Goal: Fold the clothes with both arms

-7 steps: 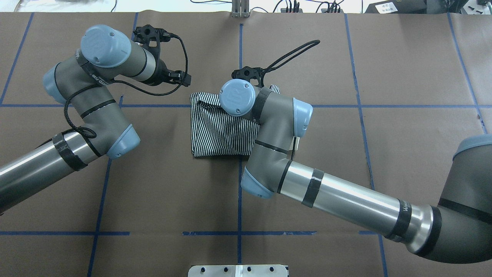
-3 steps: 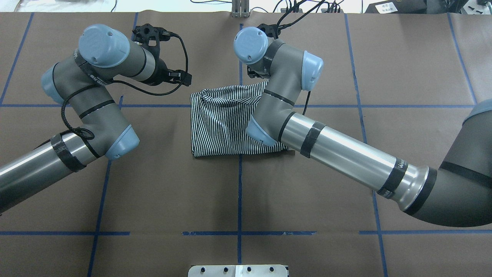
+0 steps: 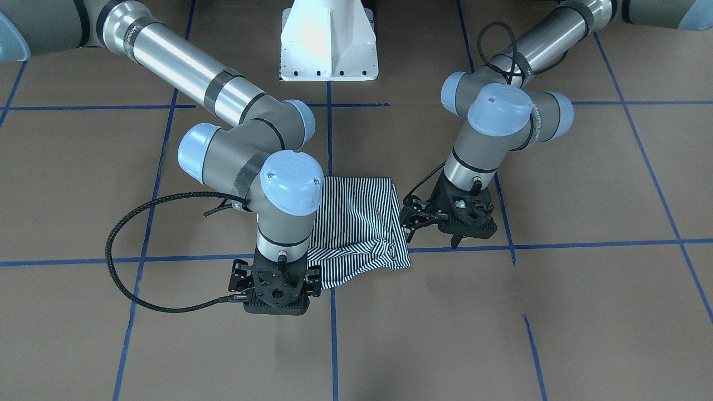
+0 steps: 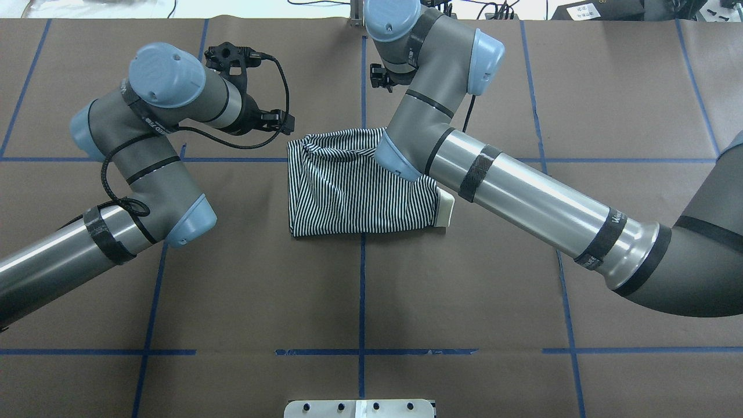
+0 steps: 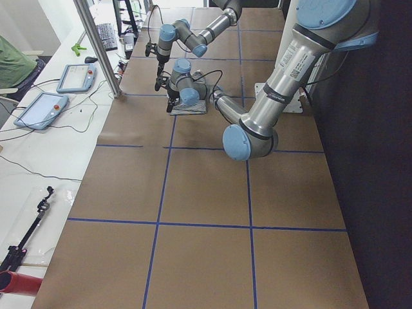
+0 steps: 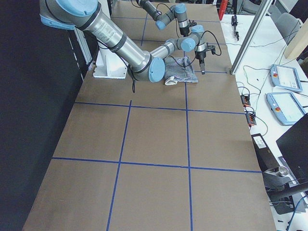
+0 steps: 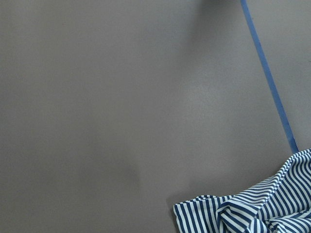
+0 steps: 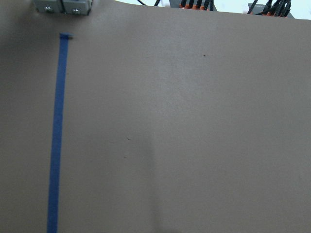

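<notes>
Well, my left gripper (image 4: 277,121) hovers just beside the shirt's far left corner, with nothing in it that I can see; how wide its jaws stand I cannot tell; the striped polo shirt (image 4: 348,194) lies folded into a rectangle at mid-table, far edge rumpled, cream collar (image 4: 445,210) peeking out rightward; my right gripper (image 3: 277,294) hangs past that far edge, its opening hidden from me; I judge the fold laid, and smoothing the bunched corner comes next; my right forearm (image 4: 522,200) overhangs the shirt; the white pedestal (image 3: 328,44) stands well apart.
</notes>
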{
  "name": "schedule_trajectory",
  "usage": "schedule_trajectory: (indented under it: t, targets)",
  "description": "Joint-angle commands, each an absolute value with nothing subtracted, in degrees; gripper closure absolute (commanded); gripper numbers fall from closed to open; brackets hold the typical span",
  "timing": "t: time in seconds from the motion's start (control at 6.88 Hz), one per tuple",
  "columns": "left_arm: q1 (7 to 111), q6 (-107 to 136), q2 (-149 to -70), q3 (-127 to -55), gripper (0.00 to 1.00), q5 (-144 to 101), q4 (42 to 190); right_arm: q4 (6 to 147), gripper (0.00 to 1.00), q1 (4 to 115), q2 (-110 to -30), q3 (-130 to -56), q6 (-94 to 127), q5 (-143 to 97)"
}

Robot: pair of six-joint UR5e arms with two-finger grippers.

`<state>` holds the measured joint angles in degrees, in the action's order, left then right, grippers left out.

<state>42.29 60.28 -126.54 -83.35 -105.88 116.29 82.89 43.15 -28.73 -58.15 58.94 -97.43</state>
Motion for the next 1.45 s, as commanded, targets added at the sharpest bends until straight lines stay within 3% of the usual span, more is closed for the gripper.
schedule_trajectory:
  t: [0.0, 0.73, 1.31]
  targets:
    - [35.64, 66.5, -130.84, -82.01, 0.0, -99.27, 110.25, 82.97, 0.0, 43.42, -29.61, -60.64, 59.06, -98.61]
    - [34.27, 68.56, -136.84, -72.07, 0.0, -96.78, 110.04, 82.97, 0.0, 43.42, -31.82, -63.37, 59.06, -98.7]
    - [41.81, 60.41, -137.2, -62.27, 0.0, -96.5, 115.36, 82.79, 0.0, 43.33, -32.26, -63.37, 58.88, -98.7]
